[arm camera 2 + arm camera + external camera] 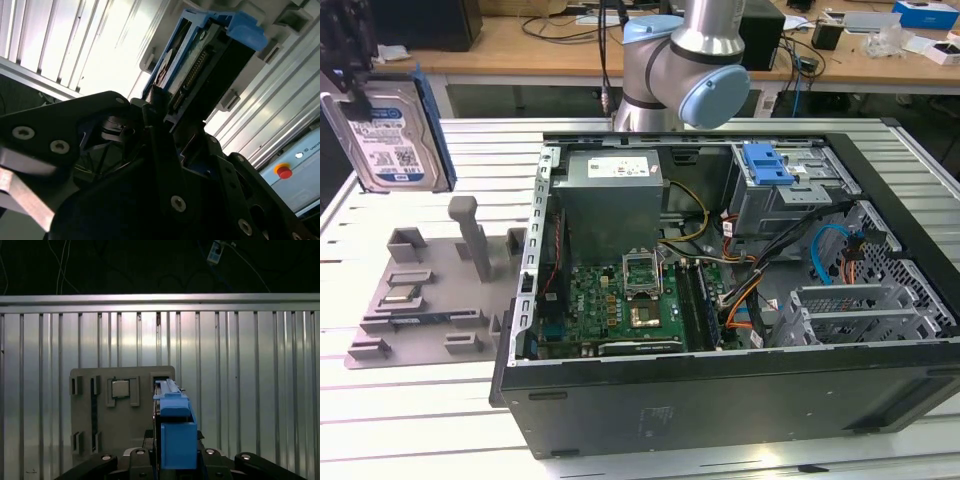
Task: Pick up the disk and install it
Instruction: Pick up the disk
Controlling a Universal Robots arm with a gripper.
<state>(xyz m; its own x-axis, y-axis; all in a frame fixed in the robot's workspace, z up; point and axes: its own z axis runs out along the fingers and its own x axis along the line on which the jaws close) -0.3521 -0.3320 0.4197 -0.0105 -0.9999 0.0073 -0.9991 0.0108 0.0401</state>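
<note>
Jaws pinch the disk [388,135] between them and hold it on edge in the air, its label facing outward in the exterior view. Its blue rails [176,437] stick out beyond the jaws, probably so that they are free for sliding into a bay. Below the jaws the grey holder plate [435,300] lies on the counter [420,430], apart from the disk. An open computer case [720,400] stands well aside of the jaws, so the install is not yet done

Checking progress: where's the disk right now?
At the exterior view's far left, the disk hangs in the pincer above the grey fixture tray, outside the computer case.
</note>
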